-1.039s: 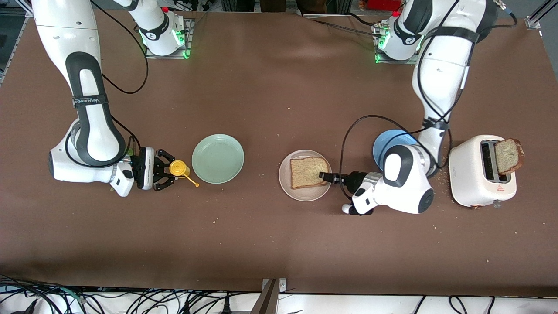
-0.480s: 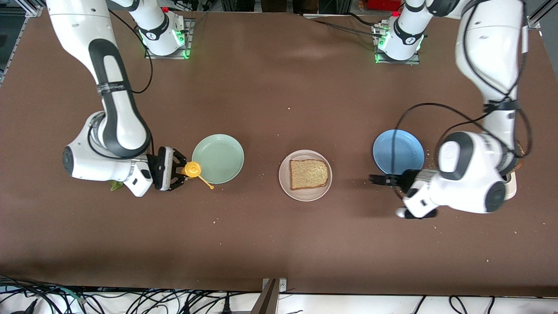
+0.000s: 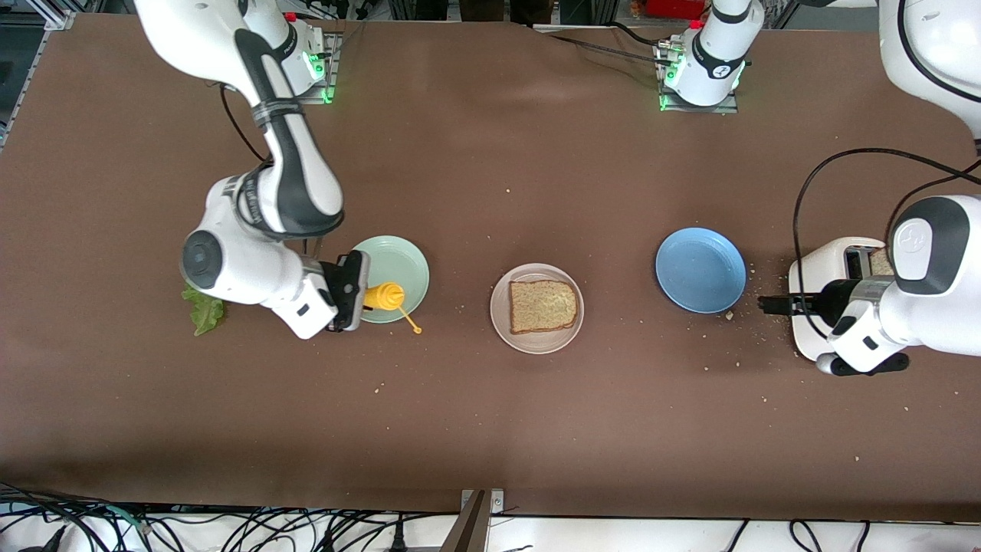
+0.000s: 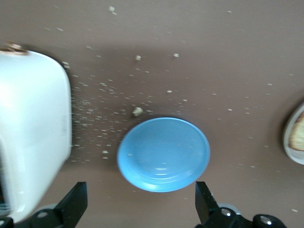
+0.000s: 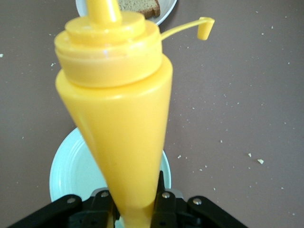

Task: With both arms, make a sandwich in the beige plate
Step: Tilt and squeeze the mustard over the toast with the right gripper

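Observation:
One slice of brown bread (image 3: 542,304) lies on the beige plate (image 3: 536,345) at mid-table. A second slice (image 3: 880,262) stands in the white toaster (image 3: 812,276), mostly hidden by the left arm. A green lettuce leaf (image 3: 203,310) lies on the table by the right arm. My right gripper (image 3: 366,296) is shut on a yellow squeeze bottle (image 3: 385,295) (image 5: 118,104), cap open, over the mint-green plate (image 3: 398,261). My left gripper (image 3: 769,304) (image 4: 141,206) is open and empty over the table between the blue plate (image 3: 700,270) and the toaster.
The blue plate (image 4: 164,154) is bare, with crumbs scattered between it and the toaster (image 4: 33,133). The mint-green plate (image 5: 71,171) is bare. The beige plate's edge shows in the left wrist view (image 4: 294,137) and with bread in the right wrist view (image 5: 140,5).
My left gripper has drawn away from the bread on the beige plate, past the blue plate, to the toaster. My right gripper has carried the yellow bottle over the mint-green plate, uncovering the lettuce.

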`<state>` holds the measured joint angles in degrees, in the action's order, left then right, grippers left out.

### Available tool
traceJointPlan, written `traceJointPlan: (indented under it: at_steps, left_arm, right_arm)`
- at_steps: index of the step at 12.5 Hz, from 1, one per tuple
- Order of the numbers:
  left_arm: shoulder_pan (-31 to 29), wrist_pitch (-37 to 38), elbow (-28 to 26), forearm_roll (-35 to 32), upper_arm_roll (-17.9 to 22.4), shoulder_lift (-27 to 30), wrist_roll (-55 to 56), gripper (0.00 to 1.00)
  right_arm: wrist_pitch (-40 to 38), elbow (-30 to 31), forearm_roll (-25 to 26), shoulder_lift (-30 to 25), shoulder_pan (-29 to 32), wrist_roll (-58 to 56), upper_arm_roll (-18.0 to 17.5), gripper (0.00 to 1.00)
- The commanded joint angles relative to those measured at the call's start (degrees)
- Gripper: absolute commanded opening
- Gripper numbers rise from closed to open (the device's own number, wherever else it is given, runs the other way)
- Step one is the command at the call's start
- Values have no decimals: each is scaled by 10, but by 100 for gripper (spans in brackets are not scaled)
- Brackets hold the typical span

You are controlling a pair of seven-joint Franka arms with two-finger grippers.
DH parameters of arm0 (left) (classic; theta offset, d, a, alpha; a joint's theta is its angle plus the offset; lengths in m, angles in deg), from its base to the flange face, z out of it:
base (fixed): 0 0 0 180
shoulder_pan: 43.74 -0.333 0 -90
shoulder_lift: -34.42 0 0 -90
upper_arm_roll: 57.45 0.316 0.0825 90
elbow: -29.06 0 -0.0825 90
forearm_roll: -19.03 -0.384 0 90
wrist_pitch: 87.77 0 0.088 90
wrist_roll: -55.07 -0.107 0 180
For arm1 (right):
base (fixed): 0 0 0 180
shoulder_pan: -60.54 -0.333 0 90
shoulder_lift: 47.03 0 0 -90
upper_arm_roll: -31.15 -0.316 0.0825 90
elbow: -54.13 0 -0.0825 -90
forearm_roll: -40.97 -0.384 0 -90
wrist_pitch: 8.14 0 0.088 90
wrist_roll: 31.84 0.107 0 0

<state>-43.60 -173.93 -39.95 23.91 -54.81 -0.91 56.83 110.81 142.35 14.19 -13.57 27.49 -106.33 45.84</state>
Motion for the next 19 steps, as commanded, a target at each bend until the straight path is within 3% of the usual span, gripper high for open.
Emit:
traceJointPlan:
  at_steps: [1, 7, 9, 13, 19]
  left_arm:
    - [7, 13, 7, -44, -4, 35, 6, 100]
    - [-4, 13, 9, -40, -6, 56, 6, 100]
    - [-1, 13, 9, -44, -6, 56, 6, 100]
    - [-5, 13, 8, -42, -5, 56, 6, 100]
    - [-5, 13, 8, -44, -5, 56, 6, 100]
  right_arm:
    - [26, -10, 86, 2, -46, 94, 3, 0]
    - [36, -56, 375, 57, -180, 396, 4, 0]
    - [28, -61, 403, 76, -194, 428, 4, 0]
    - [-63, -158, 517, 163, -235, 490, 6, 0]
    - [-114, -201, 599, 228, -276, 576, 7, 0]
